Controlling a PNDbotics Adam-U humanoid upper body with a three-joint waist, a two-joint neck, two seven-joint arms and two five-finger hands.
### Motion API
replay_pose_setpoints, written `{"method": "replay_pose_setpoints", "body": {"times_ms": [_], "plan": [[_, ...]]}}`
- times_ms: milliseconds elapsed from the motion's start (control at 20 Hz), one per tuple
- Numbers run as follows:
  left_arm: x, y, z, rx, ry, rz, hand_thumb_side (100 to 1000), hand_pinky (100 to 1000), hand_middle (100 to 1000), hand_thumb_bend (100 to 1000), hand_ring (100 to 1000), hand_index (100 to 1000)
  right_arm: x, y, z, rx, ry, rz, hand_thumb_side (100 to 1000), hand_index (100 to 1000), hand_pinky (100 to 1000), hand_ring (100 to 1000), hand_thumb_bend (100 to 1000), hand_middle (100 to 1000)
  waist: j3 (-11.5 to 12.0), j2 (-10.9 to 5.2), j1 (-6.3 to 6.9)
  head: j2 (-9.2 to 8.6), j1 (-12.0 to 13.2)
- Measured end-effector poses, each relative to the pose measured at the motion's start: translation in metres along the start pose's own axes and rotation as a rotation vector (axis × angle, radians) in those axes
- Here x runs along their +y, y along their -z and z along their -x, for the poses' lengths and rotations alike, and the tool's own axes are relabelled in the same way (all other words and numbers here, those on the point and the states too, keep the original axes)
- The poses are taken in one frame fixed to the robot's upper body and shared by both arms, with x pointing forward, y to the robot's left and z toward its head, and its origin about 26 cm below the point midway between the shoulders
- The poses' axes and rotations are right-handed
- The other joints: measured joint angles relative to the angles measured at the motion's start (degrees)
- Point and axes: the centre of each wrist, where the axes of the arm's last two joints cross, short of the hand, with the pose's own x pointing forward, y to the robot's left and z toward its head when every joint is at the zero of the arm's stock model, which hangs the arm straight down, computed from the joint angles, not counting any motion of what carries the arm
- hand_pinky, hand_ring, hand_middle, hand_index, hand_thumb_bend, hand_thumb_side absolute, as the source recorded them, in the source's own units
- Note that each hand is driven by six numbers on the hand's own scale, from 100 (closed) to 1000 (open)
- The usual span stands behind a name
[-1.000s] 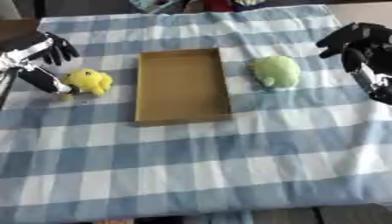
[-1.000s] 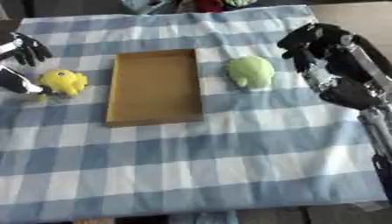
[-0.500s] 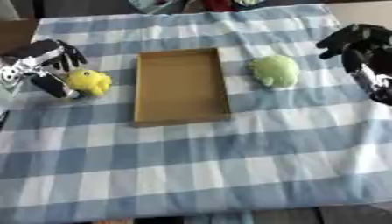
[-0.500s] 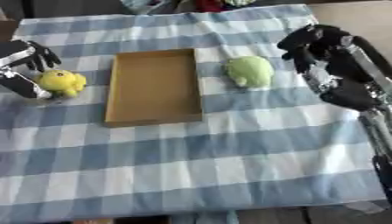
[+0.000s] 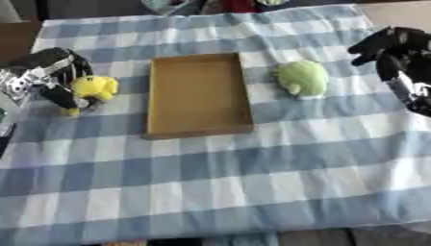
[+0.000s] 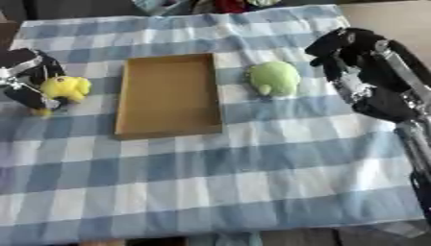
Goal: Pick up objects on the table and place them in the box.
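A shallow, open brown cardboard box [image 5: 198, 95] lies near the middle of the counter [image 5: 252, 182], which is covered with a blue-and-white checked cloth. The box is roughly square, and nothing lies inside it.

Left of the box sits a small yellow plush toy [image 5: 93, 88]. The robot's black and silver left hand [image 5: 52, 77] is at the toy's left side, with dark fingers [image 5: 64, 97] curled round it from the left and below, so the hand grips the toy. The toy rests on the cloth, near the box's left wall but apart from it.

Right of the box, just off its upper right corner, lies a rounded pale green plush toy [image 6: 272, 78]. It is on the cloth, clear of the box wall, and no hand touches it.

The robot's black right hand [image 6: 347, 47] shows at the right edge, well apart from the green toy. Its fingers bend downward in a relaxed spread and hold nothing. The forearm behind it runs down along the right side of the right eye view.
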Motion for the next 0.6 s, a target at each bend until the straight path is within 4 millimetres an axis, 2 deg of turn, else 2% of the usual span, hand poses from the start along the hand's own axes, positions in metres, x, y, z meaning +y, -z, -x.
{"method": "replay_pose_setpoints", "body": {"times_ms": [150,300,600], "plan": [[0.007,-0.001,-0.005,-0.020,-0.014,-0.046,100,477,416,368,419,590,0.000,0.000,0.000,0.000,0.000,0.000,491,689,697,774,100,670,0.02,0.00,0.00,0.00,0.00],[0.023,-0.002,-0.017,-0.068,-0.021,-0.107,100,477,417,382,419,591,0.001,0.000,0.000,0.000,0.002,-0.005,492,688,697,773,100,670,0.02,0.00,0.01,0.00,0.03],[0.053,0.001,-0.061,-0.220,-0.007,-0.177,100,488,428,389,432,601,0.006,0.004,0.000,-0.007,0.011,-0.043,500,688,697,774,100,670,-0.58,-0.05,0.34,0.00,0.53]]}}
